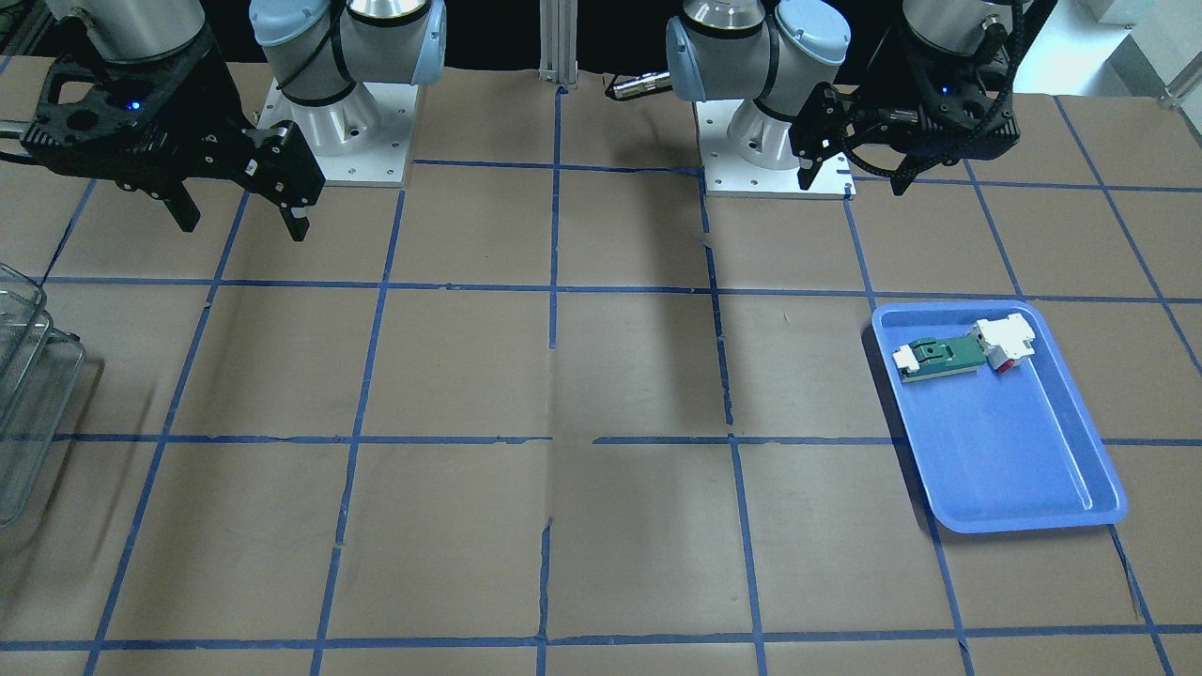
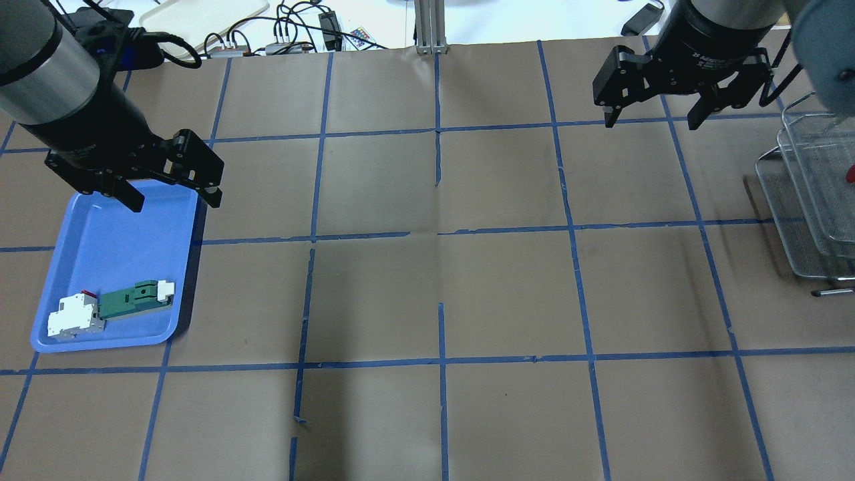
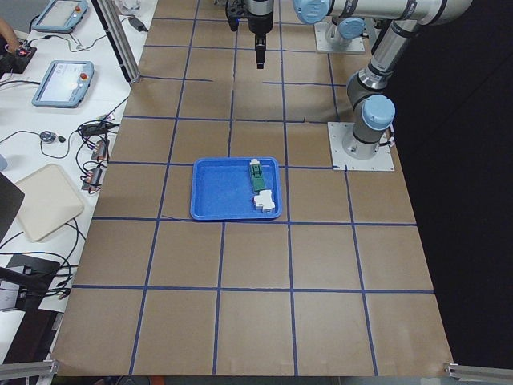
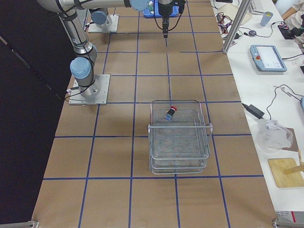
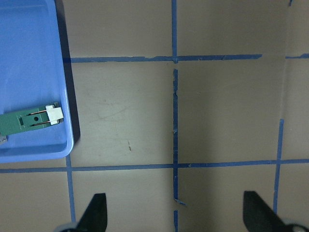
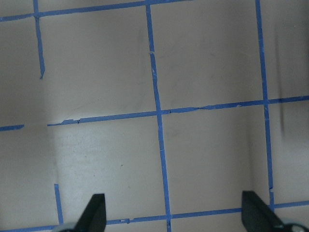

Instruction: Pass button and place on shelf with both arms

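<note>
The button (image 4: pixel 170 113), with its red cap, lies in the top tier of the wire-mesh shelf (image 4: pixel 180 147), at the end nearer the robot. In the overhead view only a red speck of the button (image 2: pixel 850 174) shows inside the shelf (image 2: pixel 801 200) at the right edge. My left gripper (image 2: pixel 175 200) is open and empty, hovering over bare table to the right of the blue tray (image 2: pixel 113 240). My right gripper (image 2: pixel 651 123) is open and empty, raised above the table to the left of the shelf. The wrist views show both sets of fingers spread over bare table.
The blue tray (image 1: pixel 1014 451) holds a green-and-white flat part (image 2: pixel 133 299) and a white block with a red tip (image 2: pixel 73 319). Brown paper with a blue tape grid covers the table. The arm bases (image 1: pixel 338 122) stand at the robot's side. The shelf (image 1: pixel 28 376) sits at the table's right end.
</note>
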